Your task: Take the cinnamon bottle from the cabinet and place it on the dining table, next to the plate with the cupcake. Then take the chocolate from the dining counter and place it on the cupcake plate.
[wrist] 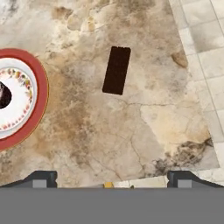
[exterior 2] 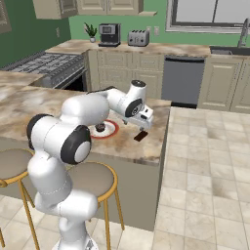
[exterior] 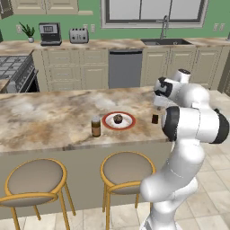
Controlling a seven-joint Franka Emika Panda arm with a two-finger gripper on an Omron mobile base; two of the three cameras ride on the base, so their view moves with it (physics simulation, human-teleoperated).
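Note:
The cinnamon bottle [exterior: 95, 126], brown with a light grey cap, stands upright on the marble dining counter just left of the plate [exterior: 106, 122]. That plate is white with a red rim and holds the cupcake [exterior: 117, 118]. The chocolate [exterior: 155, 119], a dark flat bar, lies on the counter to the plate's right. My gripper [exterior: 158, 104] hangs open above the chocolate, holding nothing. The hand view looks straight down on the chocolate [wrist: 117, 70], with the plate [wrist: 41, 94] and cupcake [wrist: 3, 95] at the left and my gripper [wrist: 112, 179] spread wide. In the right base view the gripper [exterior 2: 145, 122] hovers just over the chocolate [exterior 2: 141, 136], beside the plate [exterior 2: 113, 131].
The counter's end edge [exterior 2: 158, 146] lies close beyond the chocolate, with tiled floor past it. Two round stools [exterior: 128, 168] stand along the near side. A stove [exterior: 13, 69], toaster [exterior: 78, 35], coffee machine [exterior: 50, 33] and sink [exterior: 165, 42] line the back wall.

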